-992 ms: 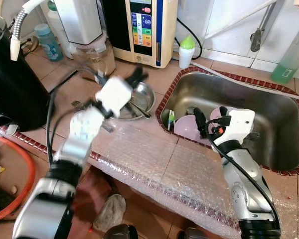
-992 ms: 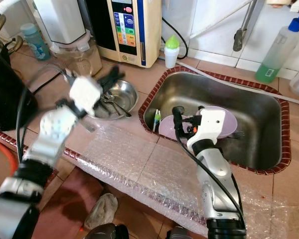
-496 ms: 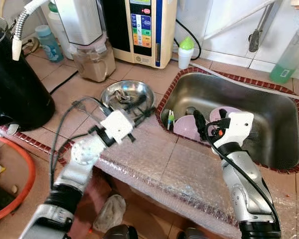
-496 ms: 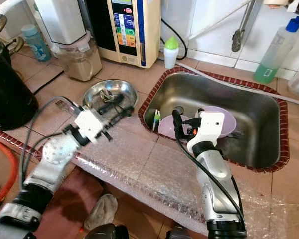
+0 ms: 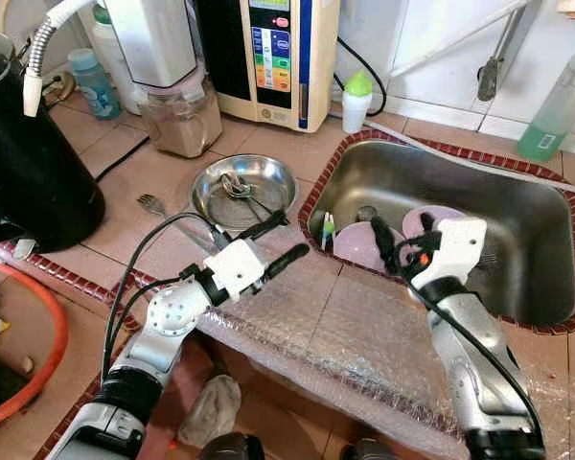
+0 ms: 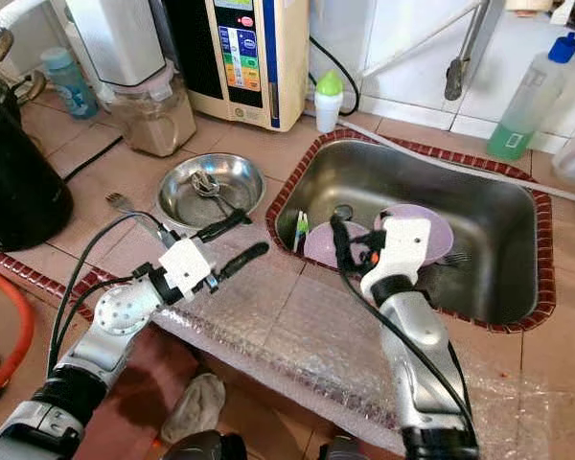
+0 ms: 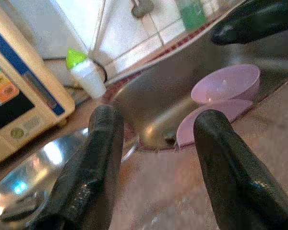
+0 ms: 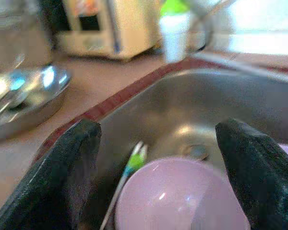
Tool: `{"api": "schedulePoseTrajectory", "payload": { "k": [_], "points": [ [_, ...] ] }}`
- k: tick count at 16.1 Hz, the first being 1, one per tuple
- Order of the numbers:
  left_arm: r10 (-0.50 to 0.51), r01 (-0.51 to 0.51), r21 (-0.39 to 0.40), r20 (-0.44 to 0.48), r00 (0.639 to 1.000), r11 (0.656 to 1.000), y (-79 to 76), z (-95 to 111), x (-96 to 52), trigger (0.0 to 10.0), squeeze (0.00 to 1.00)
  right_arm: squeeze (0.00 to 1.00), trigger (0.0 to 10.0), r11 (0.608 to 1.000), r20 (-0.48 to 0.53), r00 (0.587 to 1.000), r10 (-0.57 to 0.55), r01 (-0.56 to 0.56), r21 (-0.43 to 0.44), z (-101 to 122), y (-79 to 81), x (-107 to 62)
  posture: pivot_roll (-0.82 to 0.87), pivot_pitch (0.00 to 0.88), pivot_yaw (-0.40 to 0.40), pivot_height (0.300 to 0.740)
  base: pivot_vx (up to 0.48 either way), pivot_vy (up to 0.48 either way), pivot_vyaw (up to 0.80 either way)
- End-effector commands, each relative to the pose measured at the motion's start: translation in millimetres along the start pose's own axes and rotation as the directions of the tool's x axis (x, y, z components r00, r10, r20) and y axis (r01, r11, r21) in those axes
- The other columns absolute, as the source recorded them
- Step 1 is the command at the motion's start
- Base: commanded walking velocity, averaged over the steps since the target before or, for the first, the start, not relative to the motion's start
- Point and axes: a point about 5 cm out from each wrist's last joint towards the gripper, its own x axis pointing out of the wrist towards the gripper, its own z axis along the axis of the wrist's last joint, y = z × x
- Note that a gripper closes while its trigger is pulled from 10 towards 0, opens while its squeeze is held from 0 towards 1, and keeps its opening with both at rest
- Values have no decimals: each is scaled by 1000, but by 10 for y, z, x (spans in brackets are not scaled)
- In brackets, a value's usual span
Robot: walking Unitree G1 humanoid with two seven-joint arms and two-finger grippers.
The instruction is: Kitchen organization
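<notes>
A steel bowl (image 5: 244, 189) holding spoons sits on the tiled counter left of the sink (image 5: 517, 206). A fork (image 5: 151, 203) lies on the counter beside it. My left gripper (image 5: 289, 235) hovers open and empty over the counter, between the bowl and the sink's rim, pointing toward the sink. Two pink bowls (image 5: 356, 244) (image 5: 431, 218) and a green toothbrush (image 5: 328, 228) lie in the sink. My right gripper (image 5: 393, 247) is open and empty just above the nearer pink bowl (image 8: 182, 196). The left wrist view looks between the left fingers (image 7: 98, 158) toward the sink.
Bubble wrap (image 5: 355, 335) covers the counter's front edge. At the back stand a blender (image 5: 172, 77), a water machine (image 5: 278, 57), a small green-capped bottle (image 5: 357, 99) and a green soap bottle (image 5: 559, 105). A black pot (image 5: 24, 163) stands at the left.
My left arm has pulled back from over the steel bowl, lowered, and now points toward the sink. The right arm has barely moved.
</notes>
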Motion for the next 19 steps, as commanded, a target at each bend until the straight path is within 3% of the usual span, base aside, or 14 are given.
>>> {"api": "schedulePoseTrajectory", "payload": {
  "k": [1, 5, 8, 10, 11, 12, 13, 14, 19],
  "points": [
    [6, -6, 27, -10, 1000, 1000, 59, 0, 39, 10000, 1000, 0, 10000, 996, -30, 995, 90, -90, 5, -20, 76, -40, -147, 41, 50, 740, 0, 0, 0],
    [10, -9, 36, -38, 999, 999, 89, -49, 104, 10000, 1000, 0, 10000, 989, -61, 987, 150, -150, 13, -28, 79, -102, -158, 52, 50, 740, 0, 0, 0],
    [5, -1, 49, -82, 997, 999, 108, -107, 184, 10000, 1000, 0, 10000, 962, -96, 957, 275, -273, 27, -19, 168, -213, -178, 59, 57, 740, 0, 0, 0],
    [1, 6, 61, -108, 994, 998, 130, -135, 211, 10000, 1000, 0, 10000, 960, -107, 954, 280, -281, 13, -18, 139, -240, -189, 62, 63, 740, 0, 0, 0],
    [-9, 17, 63, -120, 993, 998, 132, -152, 223, 10000, 153, 0, 10000, 960, -108, 954, 278, -278, 13, -10, 130, -239, -193, 61, 66, 740, 0, 0, 0],
    [-18, 25, 57, -133, 991, 998, 129, -167, 229, 10000, 0, 0, 10000, 961, -107, 955, 277, -277, 12, -4, 128, -236, -193, 61, 66, 740, 0, 0, 0],
    [-20, 27, 54, -135, 991, 998, 129, -171, 233, 8431, 0, 0, 10000, 961, -104, 956, 275, -276, 11, 1, 129, -232, -200, 59, 69, 740, 0, 0, 0],
    [-31, 40, 59, -140, 990, 997, 119, -185, 249, 0, 0, 0, 10000, 961, -104, 955, 277, -277, 12, 15, 145, -248, -200, 59, 69, 740, 0, 0, 0],
    [-49, 60, 71, -144, 988, 996, 164, -172, 313, 0, 0, 0, 10000, 956, -117, 949, 293, -295, 3, 0, 184, -271, -214, 59, 71, 740, 0, 0, 0]
  ]
}}
